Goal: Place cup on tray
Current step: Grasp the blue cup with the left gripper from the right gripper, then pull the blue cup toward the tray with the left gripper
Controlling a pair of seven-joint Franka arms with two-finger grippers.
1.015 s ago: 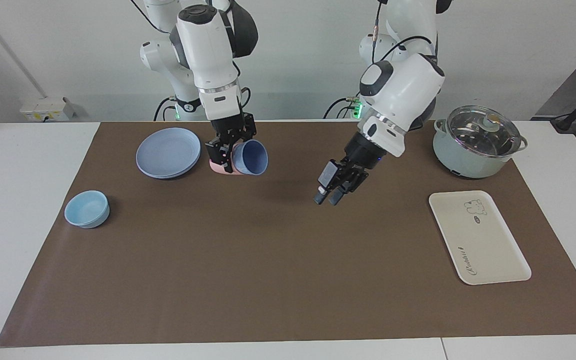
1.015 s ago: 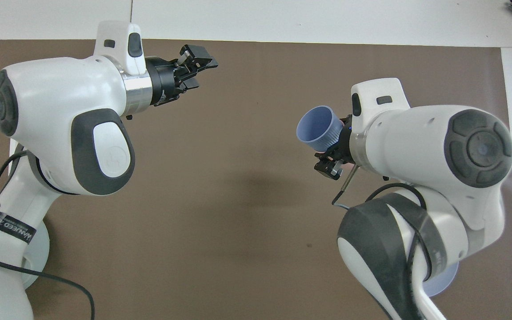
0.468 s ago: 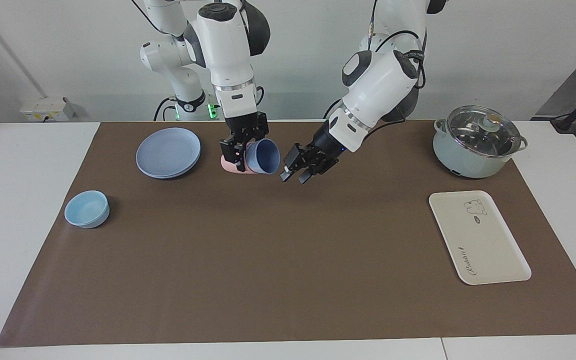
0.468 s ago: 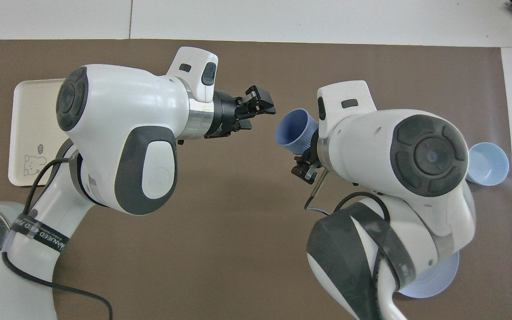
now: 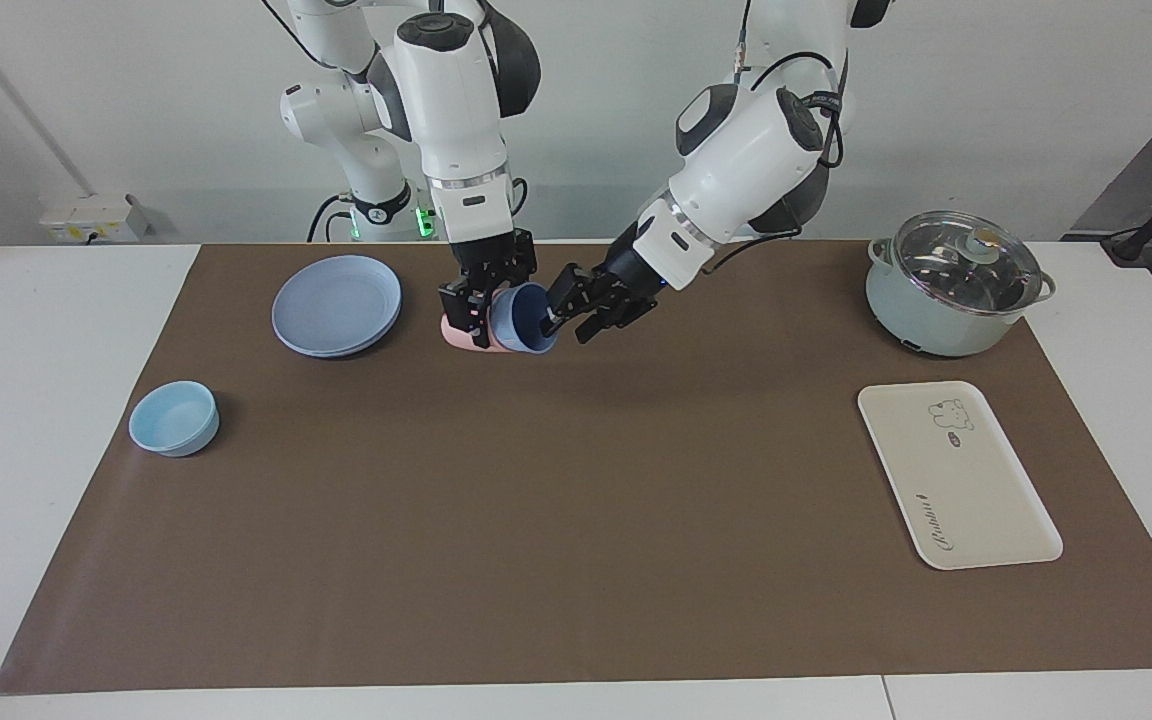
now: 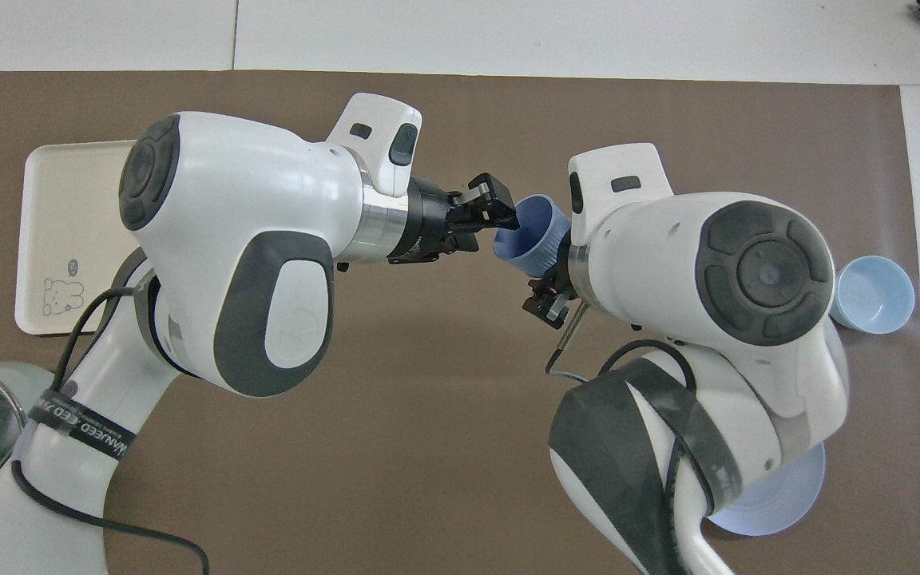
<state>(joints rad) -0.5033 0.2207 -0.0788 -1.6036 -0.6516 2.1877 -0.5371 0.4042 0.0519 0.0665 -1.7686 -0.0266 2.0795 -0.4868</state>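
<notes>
My right gripper is shut on the salmon-pink cup, with the periwinkle-blue cup nested in it, and holds it tilted above the mat, its mouth turned toward the left arm's end. The blue cup also shows in the overhead view, beside the right gripper. My left gripper is open with its fingertips at the cup's rim, as the overhead view also shows. The cream tray lies empty toward the left arm's end of the table.
A lidded pot stands nearer to the robots than the tray. A round blue plate and a light-blue bowl lie toward the right arm's end. A brown mat covers the table.
My left gripper has swung from over the middle of the mat to the cup's rim. My right gripper has carried the cup a little toward the left arm.
</notes>
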